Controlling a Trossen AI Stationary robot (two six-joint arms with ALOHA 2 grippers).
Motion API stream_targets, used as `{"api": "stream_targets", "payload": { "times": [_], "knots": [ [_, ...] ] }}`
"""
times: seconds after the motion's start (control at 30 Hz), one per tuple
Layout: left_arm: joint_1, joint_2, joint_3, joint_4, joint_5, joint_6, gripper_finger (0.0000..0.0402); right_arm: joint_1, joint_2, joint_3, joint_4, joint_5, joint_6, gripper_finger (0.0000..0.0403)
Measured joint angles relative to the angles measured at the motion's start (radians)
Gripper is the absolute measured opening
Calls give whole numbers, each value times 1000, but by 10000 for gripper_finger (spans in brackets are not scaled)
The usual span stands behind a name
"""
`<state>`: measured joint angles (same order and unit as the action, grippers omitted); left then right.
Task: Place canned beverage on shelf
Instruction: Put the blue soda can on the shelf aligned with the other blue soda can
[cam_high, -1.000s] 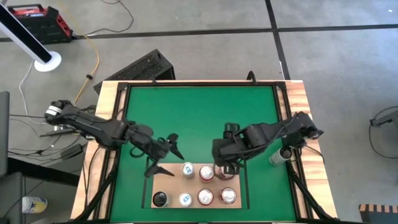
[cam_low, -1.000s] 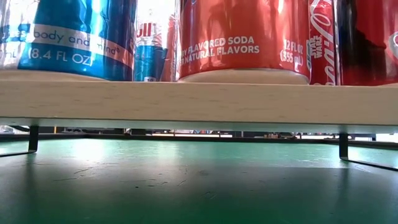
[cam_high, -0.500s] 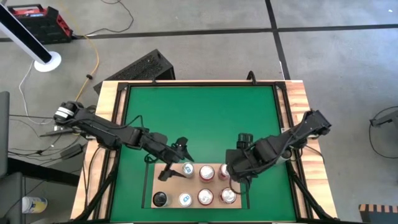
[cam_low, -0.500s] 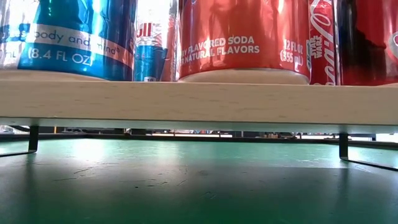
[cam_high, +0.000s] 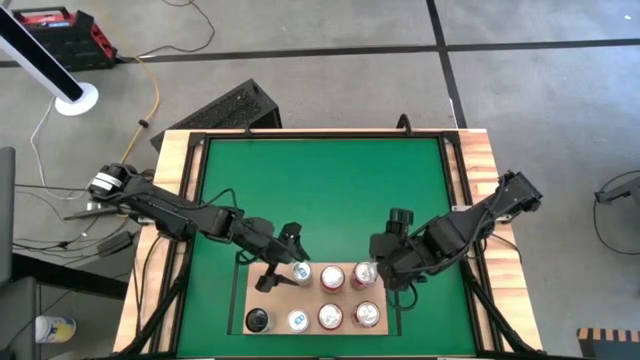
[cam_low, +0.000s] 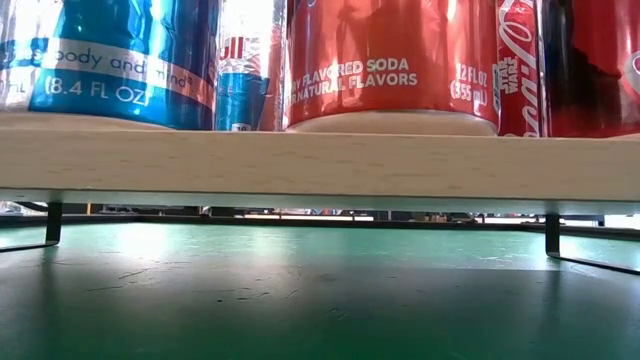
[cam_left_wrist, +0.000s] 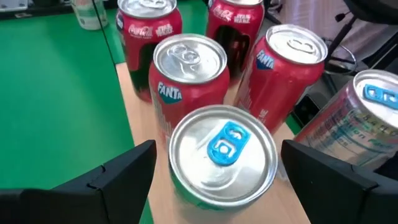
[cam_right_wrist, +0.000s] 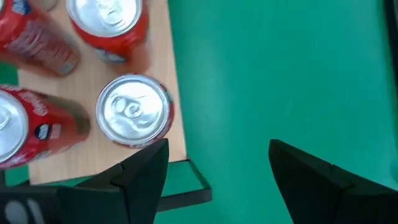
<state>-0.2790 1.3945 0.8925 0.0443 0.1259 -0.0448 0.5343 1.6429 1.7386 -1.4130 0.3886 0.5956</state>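
While you watch from above, 7 cans stand on the shelf (cam_high: 274, 304) at the near edge of the green mat (cam_high: 320, 190): 4 across the near row and 3 in the far row. Only the far-left place shows bare wood, so by this count the task looks nearly finished, with 1 place left to fill. One loose can shows on the mat.

Your right gripper (cam_right_wrist: 217, 177) hangs just off the shelf's right edge over the mat, its fingers apart and holding nothing. The red can (cam_high: 365, 272) at the far right of the shelf stands upright and free of it.

Your left gripper (cam_left_wrist: 217, 177) sits at the far-left part of the shelf, fingers spread to either side of the silver can with the blue tab (cam_left_wrist: 222, 155). A gap shows on each side, so it brackets the can without clamping it.

Against the frame from 1 second ago, the right gripper, then directly over the far row, has pulled away to the right and uncovered the red can now standing there. The left gripper, then out over the mat, has closed in on the blue-tabbed can.
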Motion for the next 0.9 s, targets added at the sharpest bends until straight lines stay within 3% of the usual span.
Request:
{"api": "stream_targets", "payload": {
  "times": [0.33, 0.67, 0.9],
  "knots": [
    [0, 0, 0, -9, 1, 11, 324, -2, -4, 0, 17, 30, 1, 302],
    [-2, 0, 0, -9, 26, 42, 225, -13, -4, 0, 41, 33, 28, 302],
    [-2, 0, 0, -7, -5, -35, 221, -13, -4, 0, 41, 33, 35, 302]
  ]
}}
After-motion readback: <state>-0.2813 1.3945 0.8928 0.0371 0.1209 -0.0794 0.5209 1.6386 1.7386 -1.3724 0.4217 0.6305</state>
